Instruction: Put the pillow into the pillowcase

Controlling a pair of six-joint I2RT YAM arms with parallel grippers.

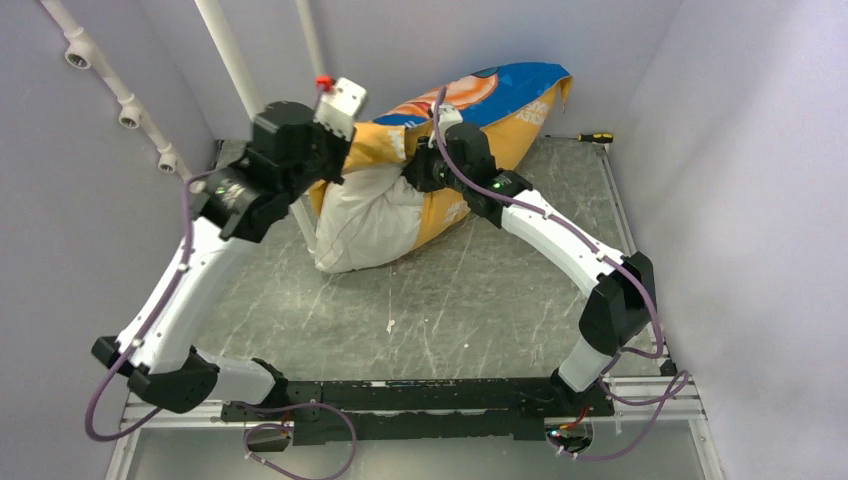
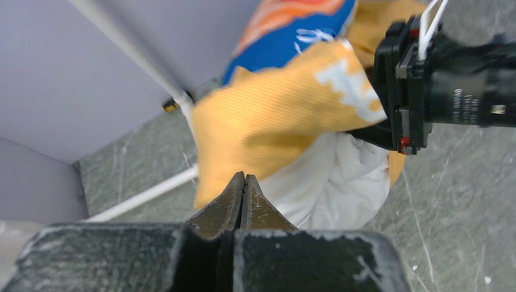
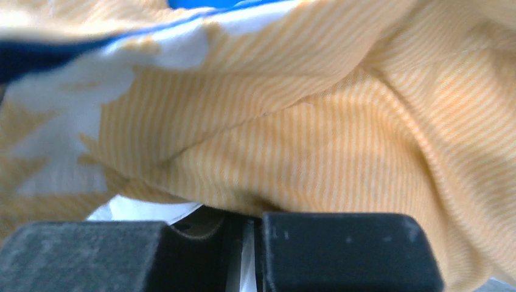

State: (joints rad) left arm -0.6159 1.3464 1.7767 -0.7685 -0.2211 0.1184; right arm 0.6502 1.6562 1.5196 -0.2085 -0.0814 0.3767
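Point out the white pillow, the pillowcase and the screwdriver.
Plump white stuffed pillow [image 1: 365,225]: top view, exposed near end.
Blue-and-yellow fabric pillowcase [image 1: 515,120]: top view, blue far side.
Yellow-and-black screwdriver [image 1: 598,137]: top view, handle.

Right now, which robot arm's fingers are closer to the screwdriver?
Right. The right fingers dig into the middle of the pillowcase's open end, which faces away from the screwdriver at the back right. The left fingers are at the pillowcase's left edge, farther away.

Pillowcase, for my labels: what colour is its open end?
Pillowcase end: yellow-orange, white print; left wrist view.
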